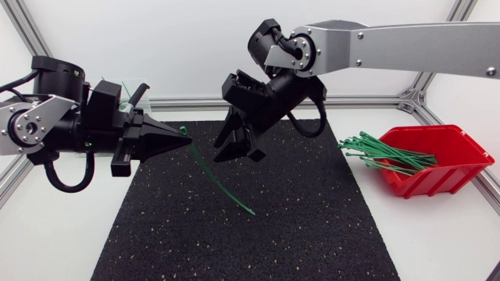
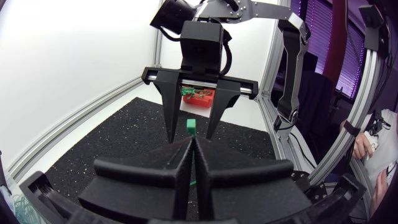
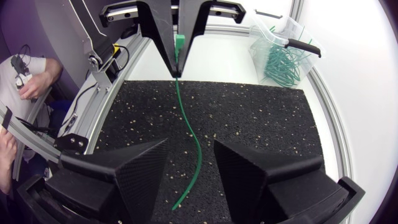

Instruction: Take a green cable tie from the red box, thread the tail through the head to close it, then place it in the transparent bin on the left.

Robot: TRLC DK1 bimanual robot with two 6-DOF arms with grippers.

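Left claw (image 1: pixel 188 140): pinched shut on cable tie (image 1: pixel 211 173) head, centre-left.
Right claw (image 1: pixel 237 156): stood wide open, empty.
Tie axis: slanted lower-right, passing under that claw.

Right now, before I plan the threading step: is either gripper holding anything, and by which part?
The left gripper pinches a green cable tie just behind its head; the tail hangs free. The right gripper is open, empty.
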